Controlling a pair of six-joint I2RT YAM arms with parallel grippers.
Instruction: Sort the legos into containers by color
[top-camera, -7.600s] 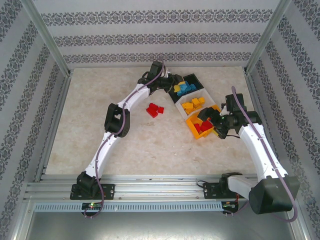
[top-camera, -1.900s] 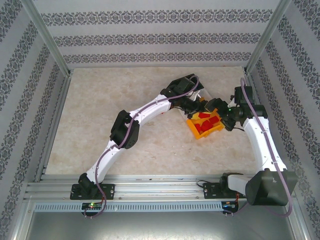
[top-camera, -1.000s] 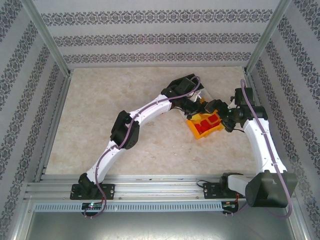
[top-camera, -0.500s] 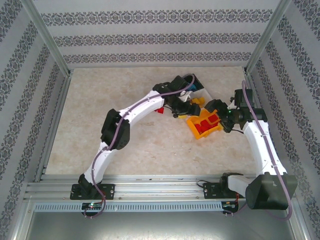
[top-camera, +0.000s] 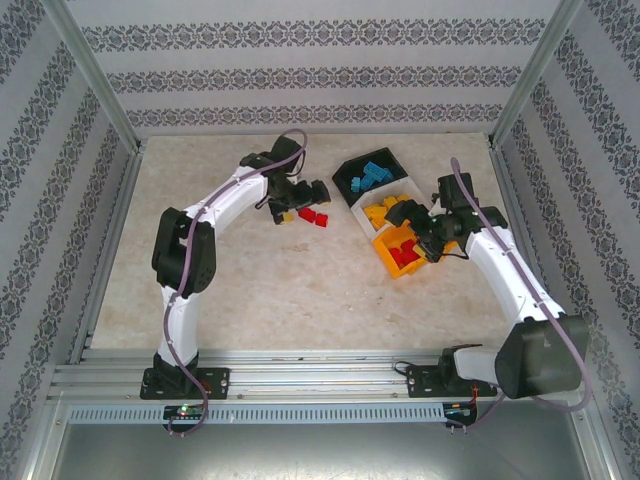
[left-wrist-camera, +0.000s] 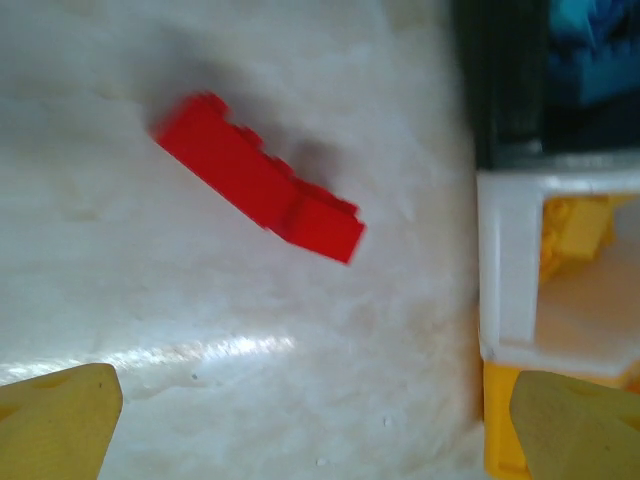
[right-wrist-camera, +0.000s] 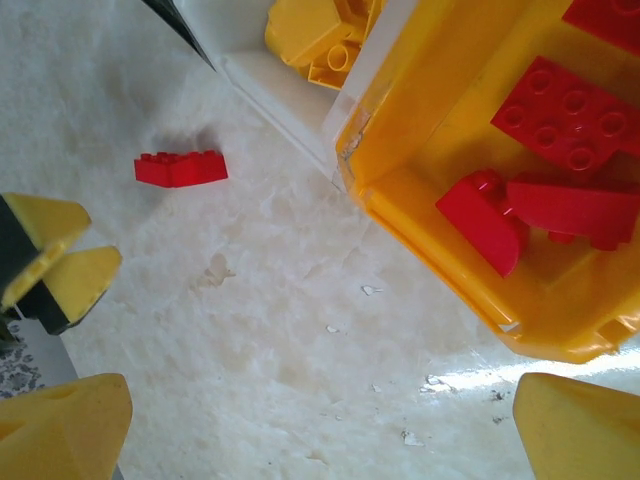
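Observation:
Two red legos lie loose on the table, left of the bins. My left gripper (top-camera: 296, 208) hovers just beside them, open and empty (left-wrist-camera: 315, 420). The black bin (top-camera: 352, 172) holds blue legos (top-camera: 372, 178). Yellow legos (top-camera: 385, 208) fill the white bin (top-camera: 366, 222). The orange bin (top-camera: 383, 252) holds red legos (right-wrist-camera: 560, 110). My right gripper (top-camera: 420, 240) is open at the orange bin's rim (right-wrist-camera: 430, 210), with bare table between its fingers (right-wrist-camera: 320, 430).
The joined bins stand at the back right of the marble table (top-camera: 300, 290). Metal frame posts and patterned walls close in the sides and back. The left gripper's yellow fingertips (right-wrist-camera: 50, 260) show at the left edge of the right wrist view.
My left arm has swung left, away from over the bins, and now hangs by the loose red legos. The bins are uncovered. My right gripper has shifted slightly toward the orange bin.

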